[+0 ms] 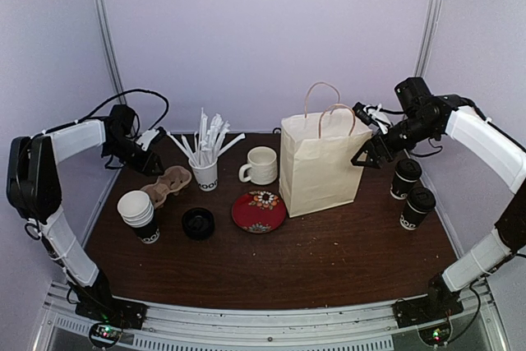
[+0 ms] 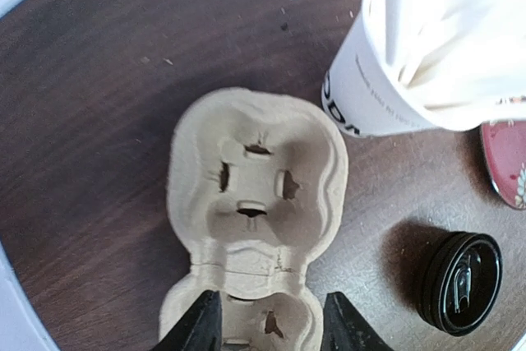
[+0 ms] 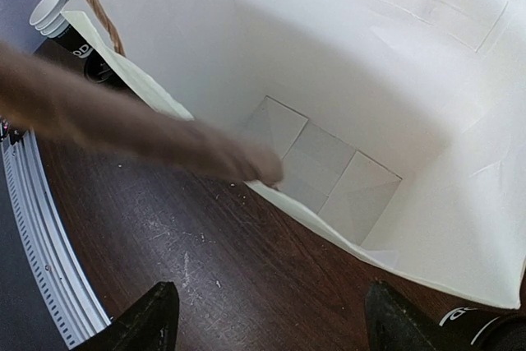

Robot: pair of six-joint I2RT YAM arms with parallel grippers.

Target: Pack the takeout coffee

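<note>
Two black lidded takeout coffee cups (image 1: 405, 178) (image 1: 417, 207) stand at the right of the table, right of the cream paper bag (image 1: 319, 162). One shows at the lower right of the right wrist view (image 3: 481, 324). My right gripper (image 1: 370, 152) is open and empty, held high by the bag's right top edge. In its wrist view (image 3: 275, 330) it looks down into the empty bag (image 3: 329, 170). My left gripper (image 1: 152, 162) is open over the near end of a cardboard cup carrier (image 1: 168, 180). Its fingers (image 2: 203, 326) straddle the empty carrier's near pocket (image 2: 255, 195).
A white cup of straws (image 1: 205, 172), a cream mug (image 1: 261, 164), a red plate (image 1: 259, 211), a black lid (image 1: 198, 223) and a stack of white cups (image 1: 138, 215) stand left of the bag. The bag's rope handle (image 3: 123, 125) crosses the right wrist view.
</note>
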